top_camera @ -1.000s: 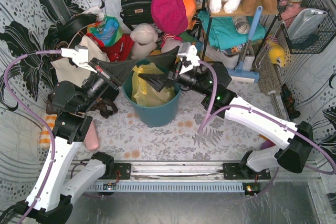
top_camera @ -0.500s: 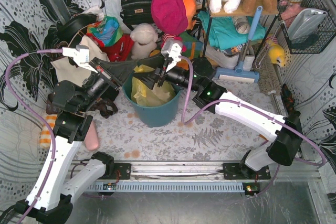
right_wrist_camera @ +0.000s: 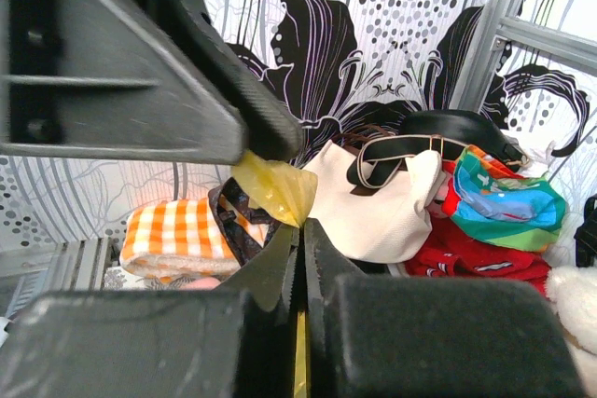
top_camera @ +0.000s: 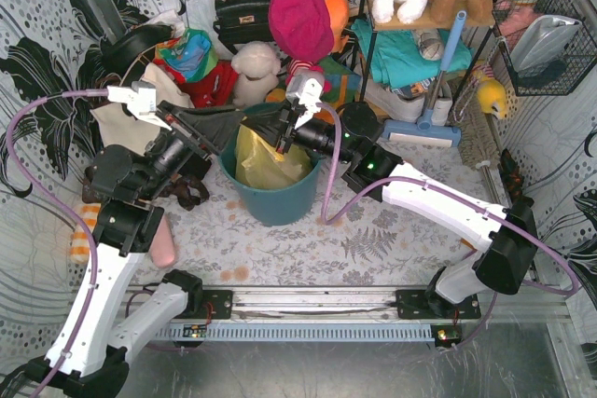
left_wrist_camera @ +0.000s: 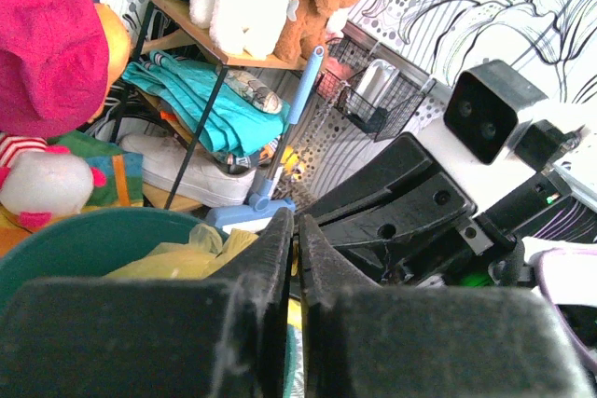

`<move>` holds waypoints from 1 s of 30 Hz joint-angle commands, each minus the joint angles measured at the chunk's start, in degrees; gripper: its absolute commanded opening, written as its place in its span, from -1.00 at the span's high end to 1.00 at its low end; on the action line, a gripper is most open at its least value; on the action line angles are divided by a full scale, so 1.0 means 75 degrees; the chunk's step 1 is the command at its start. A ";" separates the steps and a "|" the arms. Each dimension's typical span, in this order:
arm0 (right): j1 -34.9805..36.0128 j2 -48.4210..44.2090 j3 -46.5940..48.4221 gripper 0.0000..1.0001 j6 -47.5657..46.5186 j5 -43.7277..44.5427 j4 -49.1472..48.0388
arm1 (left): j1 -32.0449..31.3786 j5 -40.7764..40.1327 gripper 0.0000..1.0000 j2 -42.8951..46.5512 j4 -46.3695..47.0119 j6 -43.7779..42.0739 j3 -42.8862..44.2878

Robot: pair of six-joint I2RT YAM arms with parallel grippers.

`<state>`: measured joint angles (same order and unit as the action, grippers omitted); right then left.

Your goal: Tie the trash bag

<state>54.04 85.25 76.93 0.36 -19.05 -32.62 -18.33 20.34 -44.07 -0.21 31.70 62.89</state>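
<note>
The trash bag (top_camera: pixel 266 163), thin yellow plastic, sits in the teal bin (top_camera: pixel 275 198). Both grippers meet over the bin's far left rim. My left gripper (top_camera: pixel 235 126) reaches in from the left, its jaws (left_wrist_camera: pixel 296 221) partly open. In the right wrist view a strip of the bag's film (right_wrist_camera: pixel 280 188) runs from the tip of the left gripper's finger (right_wrist_camera: pixel 187 90) down into my right gripper (right_wrist_camera: pixel 300 226). The right gripper is shut on that film and shows from above at the rim (top_camera: pixel 263 130). The bag's top (left_wrist_camera: pixel 177 258) bunches inside the bin (left_wrist_camera: pixel 75 240).
A cream tote bag (top_camera: pixel 121 118) and an orange checked cloth (top_camera: pixel 82 235) lie left of the bin. Behind it are a black handbag (top_camera: pixel 242 11), soft toys (top_camera: pixel 256 72) and red cloth (top_camera: pixel 210 81). A shelf rack with a blue-handled brush (top_camera: pixel 438 90) stands at the back right.
My right gripper swung left over the bin, came up against the left gripper and shut on the bag's film. The bag's raised flap has dropped lower. The left arm hardly moved.
</note>
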 commanded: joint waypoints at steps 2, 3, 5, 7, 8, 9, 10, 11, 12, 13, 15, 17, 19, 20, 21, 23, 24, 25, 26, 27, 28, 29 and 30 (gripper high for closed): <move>0.0013 -0.0047 0.0104 1.00 -0.0119 -0.0062 -0.0466 | -0.0017 -0.1298 -0.31 0.0258 -0.0436 0.0055 0.0114; 0.0013 -0.0047 0.0097 1.00 -0.0114 -0.0062 -0.0480 | -0.0011 -0.1407 -0.35 0.0273 -0.0547 0.0086 0.0092; 0.0013 -0.0058 0.0102 1.00 -0.0113 -0.0041 -0.0479 | -0.0011 -0.1059 -0.39 0.0267 -0.0492 0.0144 -0.0030; 0.0019 -0.0059 0.0108 1.00 -0.0118 -0.0038 -0.0469 | -0.0016 -0.0540 -0.57 0.0267 -0.0168 0.0227 -0.0184; 0.0023 -0.0069 0.0112 1.00 -0.0118 -0.0047 -0.0477 | -0.0017 -0.0265 -0.60 0.0256 -0.0033 0.0298 -0.0243; 0.0017 -0.0070 0.0114 1.00 -0.0107 -0.0056 -0.0477 | -0.0017 -0.0024 -0.62 0.0243 0.0111 0.0343 -0.0318; 0.0017 -0.0061 0.0123 1.00 -0.0107 -0.0068 -0.0475 | -0.0016 0.0164 -0.63 0.0214 0.0234 0.0370 -0.0372; 0.0017 -0.0062 0.0126 1.00 -0.0101 -0.0092 -0.0475 | -0.0010 0.0327 -0.64 0.0178 0.0339 0.0388 -0.0426; 0.0022 -0.0043 0.0136 1.00 -0.0081 -0.0096 -0.0478 | -0.0013 0.0443 -0.64 0.0140 0.0442 0.0391 -0.0474; 0.0020 -0.0037 0.0146 1.00 -0.0062 -0.0097 -0.0479 | -0.0012 0.0501 -0.65 0.0081 0.0523 0.0380 -0.0499; 0.0013 -0.0024 0.0161 1.00 -0.0032 -0.0131 -0.0500 | -0.0017 0.0448 -0.64 -0.0026 0.0559 0.0313 -0.0536; 0.0024 -0.0023 0.0170 1.00 -0.0038 -0.0171 -0.0500 | -0.0017 0.0398 -0.57 -0.0143 0.0620 0.0247 -0.0546; 0.0020 -0.0034 0.0153 1.00 -0.0044 -0.0225 -0.0509 | -0.0011 0.0372 -0.37 -0.0222 0.0770 0.0221 -0.0563; 0.0014 -0.0035 0.0141 1.00 -0.0048 -0.0251 -0.0507 | -0.0009 0.0305 -0.24 -0.0272 0.0794 0.0200 -0.0550; 0.0013 -0.0044 0.0132 1.00 -0.0048 -0.0264 -0.0501 | -0.0015 0.0236 -0.14 -0.0299 0.0805 0.0202 -0.0557; 0.0014 -0.0067 0.0106 1.00 -0.0036 -0.0279 -0.0508 | -0.0016 0.0211 0.01 -0.0369 0.0900 0.0217 -0.0569; 0.0013 -0.0079 0.0087 1.00 -0.0058 -0.0272 -0.0510 | -0.0017 0.0170 0.06 -0.0377 0.0912 0.0223 -0.0568; 0.0018 -0.0081 0.0071 1.00 -0.0060 -0.0273 -0.0521 | -0.0016 0.0142 0.10 -0.0400 0.0926 0.0236 -0.0581; 0.0020 -0.0082 0.0068 1.00 -0.0074 -0.0282 -0.0520 | -0.0017 0.0122 0.14 -0.0403 0.0940 0.0246 -0.0590; 0.0023 -0.0082 0.0068 1.00 -0.0067 -0.0315 -0.0512 | -0.0014 0.0077 0.15 -0.0410 0.0971 0.0267 -0.0604; 0.0014 -0.0082 0.0067 1.00 -0.0074 -0.0344 -0.0497 | -0.0011 0.0039 0.15 -0.0382 0.1014 0.0320 -0.0631; 0.0021 -0.0072 0.0067 1.00 -0.0075 -0.0362 -0.0494 | -0.0012 0.0004 0.11 -0.0373 0.1084 0.0377 -0.0666; 0.0016 -0.0062 0.0073 1.00 -0.0072 -0.0366 -0.0492 | -0.0017 -0.0017 0.00 -0.0361 0.1121 0.0399 -0.0671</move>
<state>53.28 85.25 76.93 0.34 -18.63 -33.91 -18.33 21.76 -46.61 2.92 33.91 58.78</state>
